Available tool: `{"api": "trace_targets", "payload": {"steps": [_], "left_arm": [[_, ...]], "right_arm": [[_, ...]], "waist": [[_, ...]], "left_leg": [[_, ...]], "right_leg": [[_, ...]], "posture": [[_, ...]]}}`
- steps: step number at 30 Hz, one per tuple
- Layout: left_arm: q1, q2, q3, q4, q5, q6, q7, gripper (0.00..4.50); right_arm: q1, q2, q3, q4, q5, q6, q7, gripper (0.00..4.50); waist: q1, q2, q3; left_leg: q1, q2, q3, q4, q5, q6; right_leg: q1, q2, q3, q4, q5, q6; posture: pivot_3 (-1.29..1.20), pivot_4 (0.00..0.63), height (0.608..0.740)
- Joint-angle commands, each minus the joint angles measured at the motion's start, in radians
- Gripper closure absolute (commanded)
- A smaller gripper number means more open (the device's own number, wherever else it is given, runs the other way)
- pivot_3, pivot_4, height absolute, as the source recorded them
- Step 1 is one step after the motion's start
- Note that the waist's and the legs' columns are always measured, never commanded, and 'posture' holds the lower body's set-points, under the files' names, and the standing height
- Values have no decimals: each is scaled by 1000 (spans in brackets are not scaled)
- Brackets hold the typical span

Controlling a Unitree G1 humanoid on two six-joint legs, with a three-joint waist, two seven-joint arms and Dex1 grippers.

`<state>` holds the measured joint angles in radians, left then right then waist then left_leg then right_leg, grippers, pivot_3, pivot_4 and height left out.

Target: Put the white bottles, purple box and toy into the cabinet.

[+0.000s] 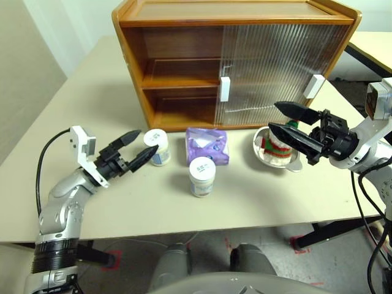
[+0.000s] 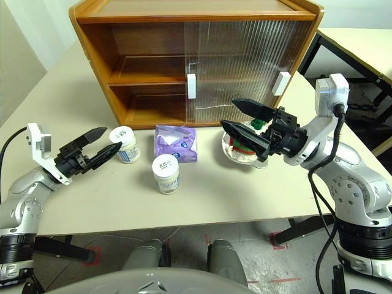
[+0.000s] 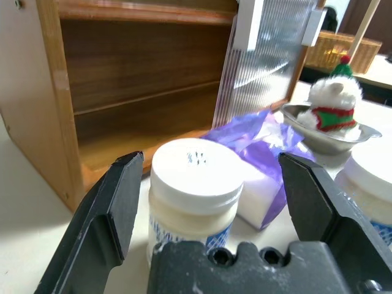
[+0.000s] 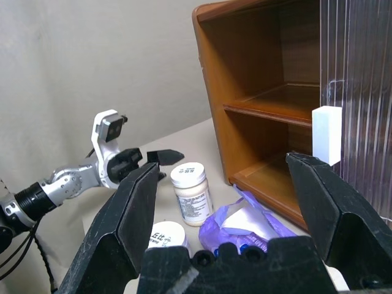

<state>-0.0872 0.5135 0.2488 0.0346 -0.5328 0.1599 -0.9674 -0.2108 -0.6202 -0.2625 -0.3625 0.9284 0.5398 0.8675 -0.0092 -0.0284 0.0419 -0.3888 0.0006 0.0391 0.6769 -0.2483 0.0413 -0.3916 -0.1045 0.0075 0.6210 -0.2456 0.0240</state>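
Observation:
The cabinet (image 1: 184,67) stands at the back of the table, its left half open and its ribbed doors (image 1: 275,67) covering the right half. One white bottle (image 1: 157,147) stands in front of the open side. My left gripper (image 1: 147,142) is open just left of it, fingers (image 3: 104,226) flanking the bottle (image 3: 195,196) without closing. A second white bottle (image 1: 202,176) stands nearer the front. The purple box (image 1: 207,147) lies behind it. The toy (image 1: 280,148) sits in a metal bowl. My right gripper (image 1: 274,116) hangs open above the toy, empty.
The metal bowl (image 1: 260,147) holding the toy rests at the right, in front of the closed doors. The table's front edge (image 1: 202,229) runs close below the nearer bottle. Another table (image 1: 373,43) stands at the back right.

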Motion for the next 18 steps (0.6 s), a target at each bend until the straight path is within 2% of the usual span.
{"api": "trace_targets", "payload": {"steps": [1, 18], "left_arm": [[-3, -9, -25, 46, 40, -48, -2, 39], [-46, -39, -80, 254, 124, -208, -14, 39]], "right_arm": [[3, -7, -8, -15, 5, 10, -6, 0], [12, -8, -21, -42, 17, 22, -28, 0]], "waist": [[0, 0, 0], [-3, 0, 0]], "left_leg": [[0, 0, 0, 0, 0, 0], [0, 2, 0, -1, 0, -1]], "right_leg": [[0, 0, 0, 0, 0, 0], [-1, -1, -1, -1, 1, 3]], "posture": [[-47, 0, 740], [-68, 0, 740]]}}
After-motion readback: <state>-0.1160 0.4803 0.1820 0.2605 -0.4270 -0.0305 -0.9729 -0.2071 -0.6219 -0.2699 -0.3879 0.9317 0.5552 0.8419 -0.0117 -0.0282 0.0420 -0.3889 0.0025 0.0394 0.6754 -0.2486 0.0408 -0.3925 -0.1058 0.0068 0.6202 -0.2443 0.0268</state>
